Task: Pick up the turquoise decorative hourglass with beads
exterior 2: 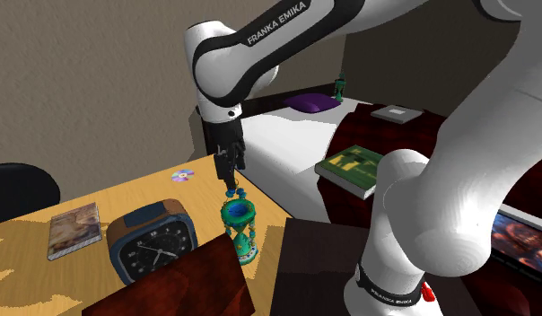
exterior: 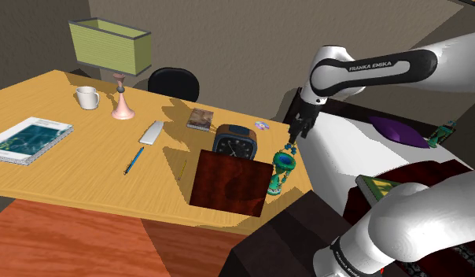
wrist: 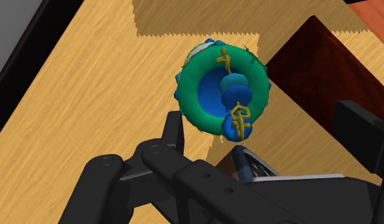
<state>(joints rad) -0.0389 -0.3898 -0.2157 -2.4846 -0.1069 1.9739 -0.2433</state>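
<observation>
A wooden table [exterior: 86, 169] stands in front of a grey-brown wall, with a white surface [exterior 2: 287, 153] just beyond its edge. The gripper [exterior 2: 229, 184] points down over the table corner nearest the stand. In the wrist view its fingers [wrist: 173, 130] stand apart and clasp nothing. The turquoise hourglass [exterior 2: 239, 229] stands upright on the table directly below the fingertips. Its green top ring, blue beads and gold wire face the wrist camera, and the fingertips are just above the top bead; contact cannot be confirmed. In the shoulder view the hourglass is at the right corner of a dark red box [exterior: 230, 182] and close to the table edge. A blue alarm clock [exterior 2: 152, 241] stands near the hourglass, on the second exterior view's left. A small disc [exterior 2: 182, 176] and a book [exterior 2: 74, 229] lie farther along the table. Well apart from these, a green-shaded lamp [exterior: 112, 47], a white mug [exterior: 87, 97], a blue pen [exterior: 134, 160] and a magazine [exterior: 27, 139] occupy the other end
</observation>
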